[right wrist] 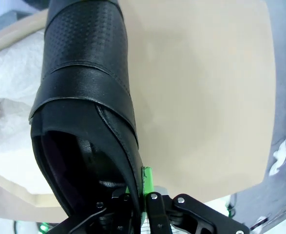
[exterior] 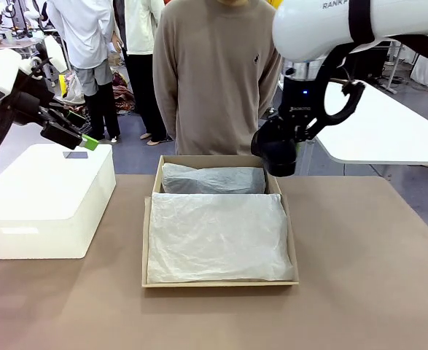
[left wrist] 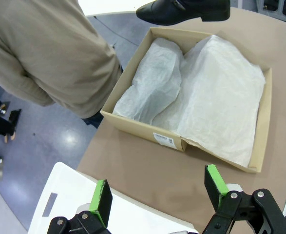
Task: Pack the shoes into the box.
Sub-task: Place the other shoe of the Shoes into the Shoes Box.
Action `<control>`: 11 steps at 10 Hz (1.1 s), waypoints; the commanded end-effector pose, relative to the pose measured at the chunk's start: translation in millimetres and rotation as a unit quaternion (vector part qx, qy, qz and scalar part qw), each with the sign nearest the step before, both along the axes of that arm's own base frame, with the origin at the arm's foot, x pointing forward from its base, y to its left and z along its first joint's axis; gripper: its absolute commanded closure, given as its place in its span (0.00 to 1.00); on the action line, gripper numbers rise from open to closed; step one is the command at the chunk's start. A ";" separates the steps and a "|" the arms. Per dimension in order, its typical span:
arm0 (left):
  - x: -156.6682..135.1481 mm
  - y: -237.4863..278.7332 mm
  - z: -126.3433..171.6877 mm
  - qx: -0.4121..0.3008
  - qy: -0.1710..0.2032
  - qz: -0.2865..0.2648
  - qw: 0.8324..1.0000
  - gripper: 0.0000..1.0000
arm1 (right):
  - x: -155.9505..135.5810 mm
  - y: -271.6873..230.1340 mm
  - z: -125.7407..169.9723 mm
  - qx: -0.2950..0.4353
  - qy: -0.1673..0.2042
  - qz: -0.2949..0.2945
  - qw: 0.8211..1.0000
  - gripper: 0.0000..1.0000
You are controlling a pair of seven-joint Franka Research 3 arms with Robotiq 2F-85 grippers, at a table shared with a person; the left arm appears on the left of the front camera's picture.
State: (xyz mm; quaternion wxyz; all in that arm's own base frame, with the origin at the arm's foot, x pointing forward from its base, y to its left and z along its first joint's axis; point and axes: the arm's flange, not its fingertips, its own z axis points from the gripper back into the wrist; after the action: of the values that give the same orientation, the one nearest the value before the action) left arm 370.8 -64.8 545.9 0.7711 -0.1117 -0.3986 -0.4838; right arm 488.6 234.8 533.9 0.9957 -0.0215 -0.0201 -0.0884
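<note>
1. Left gripper (exterior: 82, 136): raised over the far corner of the white plastic box (exterior: 46, 197). Jaws spread wide, nothing between the green pads (left wrist: 103, 194). It is well apart from the work.

2. Cardboard shoebox (exterior: 146, 240): mid-table, lid out of the way, long side running away from the robot. It is lined with white tissue paper (exterior: 217, 237), smooth over the near part. At the far end the tissue rises in a greyer mound (exterior: 214, 179); what lies under it cannot be told.

3. Person (exterior: 214, 73): in a tan sweater, standing close against the far edge of the table (exterior: 359, 277), directly behind the shoebox.

4. Right gripper (right wrist: 142, 196): at the shoebox's far right corner, above the rim. Jaws nearly closed, pinching the thin back rim of a black leather dress shoe (right wrist: 84, 97).

5. Shoe, as seen from the left wrist (left wrist: 181, 12): lying roughly level in the air over the far wall, not yet inside the shoebox.

Hazards, as judged:
- The pinch takes only the thin heel edge, so the shoe's weight hangs ahead of the pads. A quick move could swing it or pull it free.
- The slim toe could strike the far or right wall on the way down and tip the shoebox or twist the shoe in the grip.
- The mound takes up the far end, so a shoe set on it may ride high or drag the tissue into a bunch.
- The person stands near the shoe's path.
</note>
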 end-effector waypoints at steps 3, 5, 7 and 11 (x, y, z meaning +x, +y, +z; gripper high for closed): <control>0.8 1.6 -1.1 -0.003 -0.002 -0.008 1.000 0.00 | -8.8 57.6 12.8 0.025 0.000 -0.115 0.993 1.00; 0.8 1.6 -1.1 -0.003 -0.002 -0.008 1.000 0.00 | -8.8 81.9 17.4 0.038 0.008 -0.140 0.989 1.00; 0.8 1.6 -1.1 -0.003 -0.002 -0.008 1.000 0.00 | -10.3 92.7 19.6 0.022 -0.010 -0.137 0.990 1.00; 0.8 1.6 -1.1 -0.003 -0.002 -0.008 1.000 0.00 | -14.2 79.9 8.0 0.033 0.004 -0.122 0.992 1.00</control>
State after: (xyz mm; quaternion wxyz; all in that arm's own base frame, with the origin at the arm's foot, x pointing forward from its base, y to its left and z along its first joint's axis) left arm 370.8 -64.8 545.9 0.7711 -0.1117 -0.3986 -0.4838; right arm 477.8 318.8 538.0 0.9770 0.0060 -0.0074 -0.2130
